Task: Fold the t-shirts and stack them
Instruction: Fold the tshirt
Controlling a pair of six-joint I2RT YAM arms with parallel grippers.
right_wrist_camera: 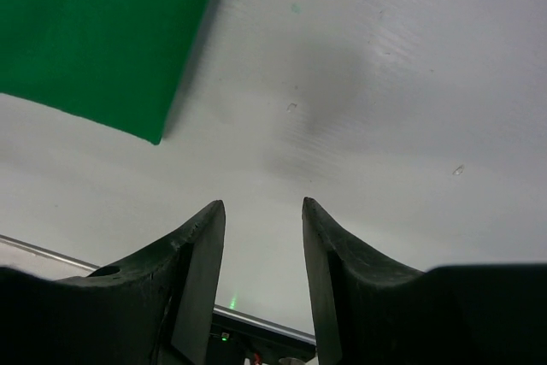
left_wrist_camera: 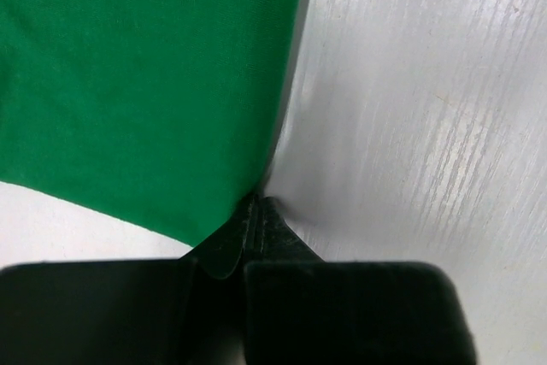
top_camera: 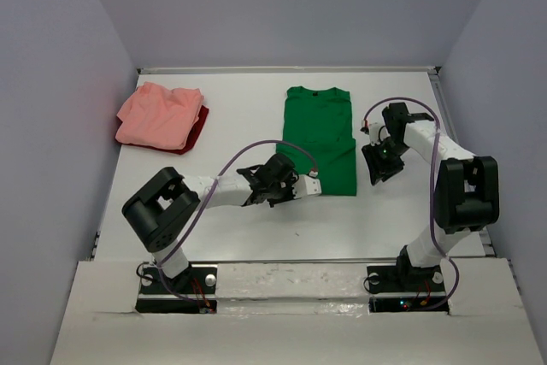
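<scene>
Gripping green t-shirt (top_camera: 319,138) on white table (top_camera: 239,126), left end effector (left_wrist_camera: 254,220) is closed; right end effector (right_wrist_camera: 263,215) gapes empty.

White table (top_camera: 239,220): green t-shirt (top_camera: 318,134) spread at centre; dark red cloth (top_camera: 198,130) far left (salmon-pink shirt (top_camera: 154,115) heaped atop).

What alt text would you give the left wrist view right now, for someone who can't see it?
The left gripper is shut on a corner of the green t-shirt, which fills the upper left. White table shows to the right.
</scene>
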